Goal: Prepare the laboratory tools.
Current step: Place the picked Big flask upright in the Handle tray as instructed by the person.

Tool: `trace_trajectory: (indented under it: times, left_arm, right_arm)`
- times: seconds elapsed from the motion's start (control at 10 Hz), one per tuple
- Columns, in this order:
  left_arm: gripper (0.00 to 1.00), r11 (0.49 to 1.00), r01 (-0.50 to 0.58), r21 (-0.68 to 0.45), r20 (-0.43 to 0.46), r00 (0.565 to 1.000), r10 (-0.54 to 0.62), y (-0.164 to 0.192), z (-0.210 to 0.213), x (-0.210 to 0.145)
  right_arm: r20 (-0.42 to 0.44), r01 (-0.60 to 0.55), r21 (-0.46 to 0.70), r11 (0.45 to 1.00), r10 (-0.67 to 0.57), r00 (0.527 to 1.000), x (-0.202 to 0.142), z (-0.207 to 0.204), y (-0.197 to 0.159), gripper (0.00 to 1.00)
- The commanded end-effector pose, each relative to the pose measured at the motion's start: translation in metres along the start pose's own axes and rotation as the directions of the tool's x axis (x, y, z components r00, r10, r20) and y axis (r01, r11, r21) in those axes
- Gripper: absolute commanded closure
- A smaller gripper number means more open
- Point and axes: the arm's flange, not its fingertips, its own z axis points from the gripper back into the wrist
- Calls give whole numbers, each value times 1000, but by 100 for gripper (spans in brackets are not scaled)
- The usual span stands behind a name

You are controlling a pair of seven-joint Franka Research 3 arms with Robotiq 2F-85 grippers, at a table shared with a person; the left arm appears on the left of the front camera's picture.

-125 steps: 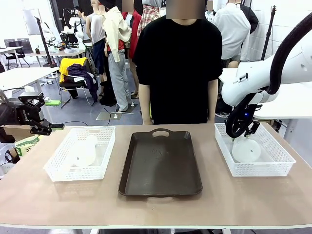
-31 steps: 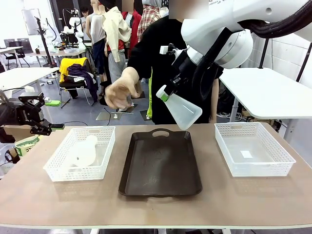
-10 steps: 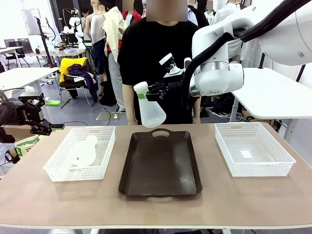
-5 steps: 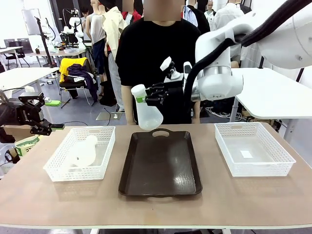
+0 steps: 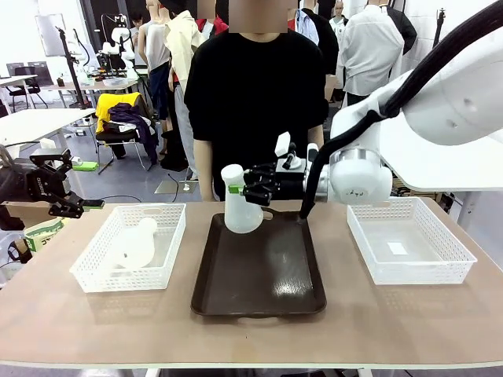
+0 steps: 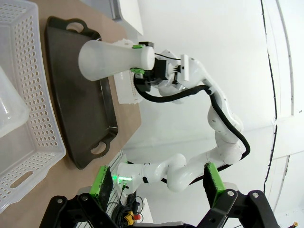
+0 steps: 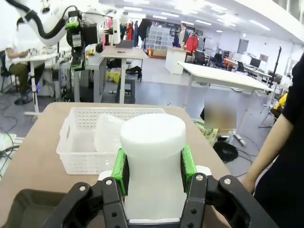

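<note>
Right gripper (image 5: 250, 190): reaches in sideways over the table's middle; jaws clamped on the neck of the held flask (image 5: 240, 208), a green pad on each side of the neck in the right wrist view.
Held flask: upright, mouth up, wide base down, at the far left corner of the dark tray (image 5: 263, 275), beside its far handle. Cannot tell whether the base touches the tray.
Second flask (image 5: 135, 245): lying on its side in the left mesh basket (image 5: 169, 259), neck towards the far side.
Left gripper (image 6: 156, 184): off the table's left edge, well apart from both flasks; jaws wide apart, nothing between them.
Right mesh basket (image 5: 464, 263): right of the tray, well apart from the held flask.
Person (image 5: 259, 102): standing at the far side, behind the tray.
</note>
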Motion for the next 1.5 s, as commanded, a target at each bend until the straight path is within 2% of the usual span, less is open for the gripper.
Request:
trace_trajectory:
  times: [0.0,0.3,0.6,0.7,1.1,1.2,1.4]
  left_arm:
    - [0,1000,3,-5,3,1000,-2,-1,1,0]
    - [0,1000,3,-5,3,1000,-2,-1,1,0]
    - [0,1000,3,-5,3,1000,-2,-1,1,0]
    - [0,1000,3,-5,3,1000,-2,-1,1,0]
    - [0,1000,3,-5,3,1000,-2,-1,1,0]
    - [0,1000,3,-5,3,1000,-2,-1,1,0]
    - [0,1000,3,-5,3,1000,-2,-1,1,0]
  right_arm:
    - [64,51,-50,997,-48,997,-17,-2,0,100]
    - [65,110,-64,992,-106,992,-43,4,3,100]
    - [43,128,-66,990,-126,991,-49,7,5,100]
    - [41,136,-63,989,-134,990,-49,8,5,89]
    - [22,156,-67,985,-155,988,-52,9,5,12]
    - [18,157,-63,986,-156,988,-52,10,6,0]
    - [7,150,-64,987,-150,989,-49,14,6,0]
